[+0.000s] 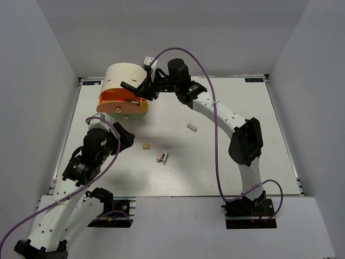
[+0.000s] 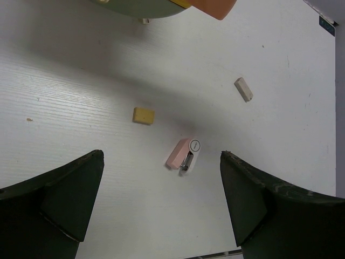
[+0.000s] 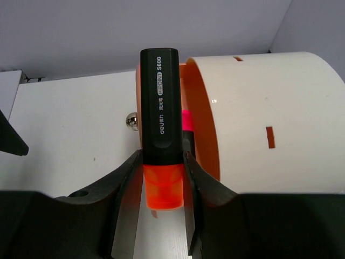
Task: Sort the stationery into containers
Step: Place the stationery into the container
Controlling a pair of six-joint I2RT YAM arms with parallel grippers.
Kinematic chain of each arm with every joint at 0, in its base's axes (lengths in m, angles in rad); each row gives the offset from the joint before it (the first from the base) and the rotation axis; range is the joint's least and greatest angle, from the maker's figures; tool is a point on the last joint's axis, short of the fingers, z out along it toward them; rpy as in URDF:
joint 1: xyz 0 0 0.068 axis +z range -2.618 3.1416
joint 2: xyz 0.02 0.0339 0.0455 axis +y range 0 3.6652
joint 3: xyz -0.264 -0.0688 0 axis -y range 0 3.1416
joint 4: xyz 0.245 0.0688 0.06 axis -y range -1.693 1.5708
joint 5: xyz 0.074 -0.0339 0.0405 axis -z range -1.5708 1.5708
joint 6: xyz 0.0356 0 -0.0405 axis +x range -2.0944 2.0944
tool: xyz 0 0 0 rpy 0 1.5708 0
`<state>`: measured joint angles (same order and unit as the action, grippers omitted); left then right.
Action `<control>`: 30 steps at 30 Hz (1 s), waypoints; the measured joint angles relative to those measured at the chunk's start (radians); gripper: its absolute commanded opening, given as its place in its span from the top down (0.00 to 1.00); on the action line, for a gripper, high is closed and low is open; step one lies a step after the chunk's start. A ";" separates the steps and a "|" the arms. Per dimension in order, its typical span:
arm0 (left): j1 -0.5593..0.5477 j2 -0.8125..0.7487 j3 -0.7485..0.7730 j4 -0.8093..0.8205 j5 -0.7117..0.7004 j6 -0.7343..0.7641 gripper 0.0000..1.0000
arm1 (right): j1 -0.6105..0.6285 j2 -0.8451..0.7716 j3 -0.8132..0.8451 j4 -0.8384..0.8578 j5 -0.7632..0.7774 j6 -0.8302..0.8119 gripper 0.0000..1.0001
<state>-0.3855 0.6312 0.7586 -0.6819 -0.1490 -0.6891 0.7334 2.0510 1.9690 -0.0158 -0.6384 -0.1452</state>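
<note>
Clamping orange-capped marker [image 3: 160, 124], right gripper [image 3: 161, 167] at orange drawer [image 3: 207, 140], apparently ajar.

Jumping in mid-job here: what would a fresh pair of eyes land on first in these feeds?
The right tool is shut on a black marker with an orange cap, held close to the cream round box at the far left of the table. Mid-table, a tan eraser, a pink-and-white clip and a pale eraser lie loose, with the left tool open above them.
</note>
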 measured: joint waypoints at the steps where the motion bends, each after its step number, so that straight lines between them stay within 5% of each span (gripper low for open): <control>1: 0.000 0.000 0.000 0.000 0.000 0.000 0.01 | 0.000 0.006 0.007 0.007 0.000 0.004 1.00; 30: 0.000 0.019 0.000 -0.044 -0.028 -0.018 0.01 | 0.001 0.169 0.126 0.096 -0.028 0.069 1.00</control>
<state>-0.3855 0.6502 0.7586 -0.7258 -0.1772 -0.7074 0.7345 2.2196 2.0945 0.0799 -0.6662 -0.0765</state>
